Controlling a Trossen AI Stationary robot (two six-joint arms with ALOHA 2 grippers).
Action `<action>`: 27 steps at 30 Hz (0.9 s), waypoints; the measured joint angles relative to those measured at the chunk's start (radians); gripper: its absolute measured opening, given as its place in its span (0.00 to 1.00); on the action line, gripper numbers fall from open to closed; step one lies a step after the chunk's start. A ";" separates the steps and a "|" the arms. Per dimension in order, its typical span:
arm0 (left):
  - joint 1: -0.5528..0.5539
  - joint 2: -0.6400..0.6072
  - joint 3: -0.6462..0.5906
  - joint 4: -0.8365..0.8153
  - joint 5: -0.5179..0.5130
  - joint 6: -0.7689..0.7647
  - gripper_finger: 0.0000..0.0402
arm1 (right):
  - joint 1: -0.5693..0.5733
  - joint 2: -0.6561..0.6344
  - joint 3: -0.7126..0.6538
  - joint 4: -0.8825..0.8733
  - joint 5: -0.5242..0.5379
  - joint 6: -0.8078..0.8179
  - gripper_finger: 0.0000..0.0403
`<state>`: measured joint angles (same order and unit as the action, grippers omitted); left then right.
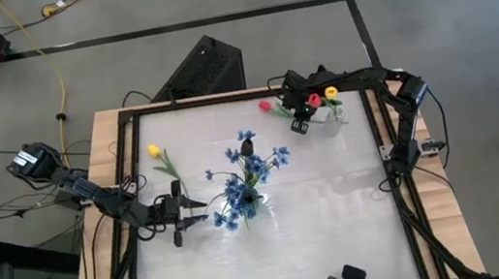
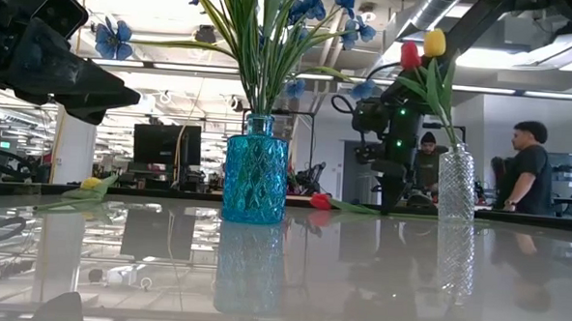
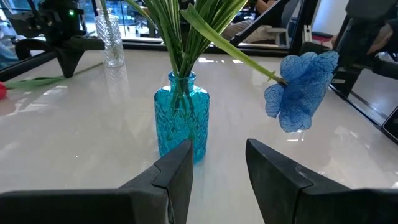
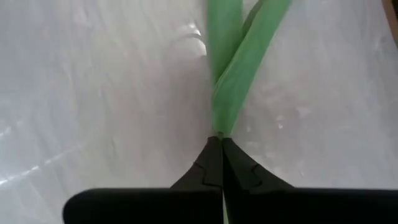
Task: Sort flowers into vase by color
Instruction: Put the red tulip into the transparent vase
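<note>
A blue glass vase [image 1: 249,199] [image 2: 255,174] [image 3: 181,118] stands mid-table and holds the blue sprays [image 1: 252,168]. A clear vase [image 1: 335,111] [image 2: 456,185] at the far right holds a red tulip [image 2: 409,56] and a yellow tulip [image 2: 434,41]. Another red tulip [image 1: 266,107] [image 2: 320,201] lies on the table beside it, with my right gripper [image 1: 300,124] [image 4: 221,140] shut on its green part. A yellow tulip [image 1: 156,153] [image 2: 92,184] lies flat at the far left. My left gripper [image 1: 190,206] [image 3: 217,168] is open, level, just left of the blue vase. My right gripper pinches the lying red tulip's green stem and leaves [image 4: 219,127] between its two fingertips. It comes from above, pointing down at the table. The leaves [image 4: 233,74] spread away from the fingers over the tabletop, and the blossom end [image 2: 320,201] rests on the table.
A dark frame [image 1: 128,176] borders the glossy white tabletop. Open surface spreads near the front edge and between the two vases. One blue blossom [image 3: 301,90] hangs out on a long stem close to my left gripper. People stand in the room beyond the table [image 2: 532,166].
</note>
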<state>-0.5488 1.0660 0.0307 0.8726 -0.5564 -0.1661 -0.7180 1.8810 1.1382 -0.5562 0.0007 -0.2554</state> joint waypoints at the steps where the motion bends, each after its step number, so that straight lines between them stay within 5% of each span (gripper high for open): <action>1: 0.000 0.000 0.000 0.000 0.000 0.000 0.34 | 0.003 0.001 0.008 -0.001 0.004 0.000 0.05; 15: 0.000 0.000 0.000 -0.008 0.000 0.011 0.34 | 0.021 -0.123 0.228 0.085 0.185 0.057 0.04; 27: 0.000 0.000 0.000 -0.009 0.004 0.011 0.34 | -0.055 -0.553 0.232 0.122 0.241 0.187 0.04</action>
<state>-0.5488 1.0664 0.0303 0.8639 -0.5522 -0.1552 -0.7733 1.3280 1.3706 -0.4339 0.2420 -0.0688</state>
